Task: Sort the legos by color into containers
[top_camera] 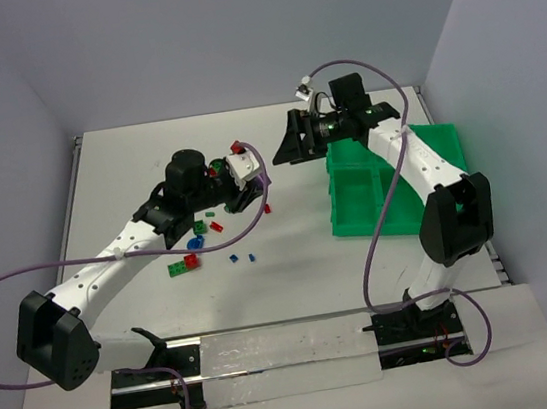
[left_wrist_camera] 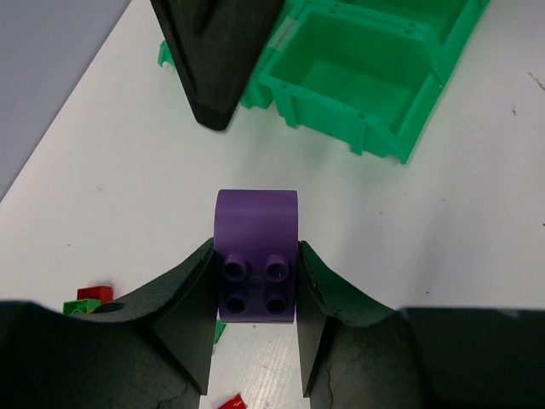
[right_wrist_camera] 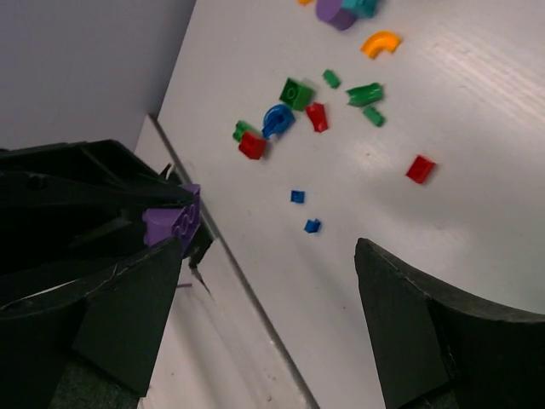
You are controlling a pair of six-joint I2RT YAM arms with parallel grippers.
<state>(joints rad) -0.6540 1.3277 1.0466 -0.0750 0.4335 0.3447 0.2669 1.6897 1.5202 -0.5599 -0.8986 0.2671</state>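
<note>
On the overhead camera, I am seeing the left gripper (top_camera: 254,185) reaching out over the middle of the table (top_camera: 137,162). The right gripper (top_camera: 282,151) is hanging just beyond it, between it and the green tray (top_camera: 444,145) on the right side. The loose legos (top_camera: 196,245) are lying scattered beside the left arm, well apart from the tray. From up here I cannot tell what the left fingers are carrying.

On the left wrist camera, I am watching the two dark fingers (left_wrist_camera: 192,315) pinching a purple brick (left_wrist_camera: 255,243) from both sides, with its four studs facing the lens. One finger of the right gripper is hanging ahead of the brick, and the tray's compartments are showing beyond it, near but apart.

On the right wrist camera, I am looking out between that gripper's jaws, which are standing wide apart with nothing between them. The purple brick is showing at the left, clamped in the left gripper. Farther off, red, green, blue and orange pieces are lying spread on the table.
</note>
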